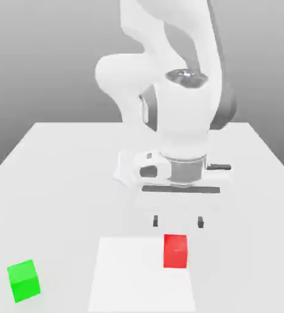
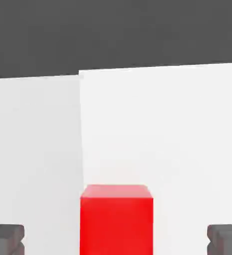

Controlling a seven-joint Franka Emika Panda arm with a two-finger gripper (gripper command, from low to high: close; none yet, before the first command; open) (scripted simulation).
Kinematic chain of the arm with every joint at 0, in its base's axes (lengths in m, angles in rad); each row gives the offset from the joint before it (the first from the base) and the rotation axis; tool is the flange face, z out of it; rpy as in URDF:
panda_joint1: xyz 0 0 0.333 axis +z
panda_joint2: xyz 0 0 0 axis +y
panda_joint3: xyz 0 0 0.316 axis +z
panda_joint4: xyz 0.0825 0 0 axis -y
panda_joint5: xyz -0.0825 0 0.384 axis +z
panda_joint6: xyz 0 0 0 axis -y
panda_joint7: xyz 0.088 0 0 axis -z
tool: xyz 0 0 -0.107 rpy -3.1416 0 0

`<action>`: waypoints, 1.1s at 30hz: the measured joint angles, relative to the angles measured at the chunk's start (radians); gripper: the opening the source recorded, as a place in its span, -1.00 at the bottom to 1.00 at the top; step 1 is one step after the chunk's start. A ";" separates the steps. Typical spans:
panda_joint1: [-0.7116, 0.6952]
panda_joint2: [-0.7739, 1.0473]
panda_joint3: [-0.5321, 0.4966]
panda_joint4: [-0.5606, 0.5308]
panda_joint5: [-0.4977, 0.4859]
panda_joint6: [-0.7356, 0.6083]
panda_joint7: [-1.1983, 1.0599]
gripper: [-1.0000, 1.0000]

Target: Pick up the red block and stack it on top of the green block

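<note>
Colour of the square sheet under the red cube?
The flat square sheet is plain white, clearest in the exterior view.

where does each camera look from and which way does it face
Exterior view: off the arm, across the table from the robot, looking slightly down at its front; the arm and the open pincer show.
Hand view: on the hand, looking out past the fingertips; the two dark fingertips show, one at each side.
Shared: the red block, the white square and the fingertips.
</note>
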 joint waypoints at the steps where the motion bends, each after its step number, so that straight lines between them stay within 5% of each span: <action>1: 0.005 0.036 -0.009 0.003 -0.018 0.030 0.014 0.00; 4: 0.052 0.145 -0.065 0.017 -0.059 0.121 0.045 0.00; 5: 0.064 0.173 -0.080 0.021 -0.071 0.145 0.053 -1.00; 12: 0.064 0.176 -0.081 0.021 -0.075 0.148 0.057 -1.00; 19: 0.031 -0.033 -0.050 0.003 0.025 -0.041 -0.009 -1.00; 29: -0.318 0.083 -0.284 0.324 0.079 -0.248 0.121 -1.00; 33: -0.365 0.217 -0.300 0.375 0.125 -0.167 0.111 -1.00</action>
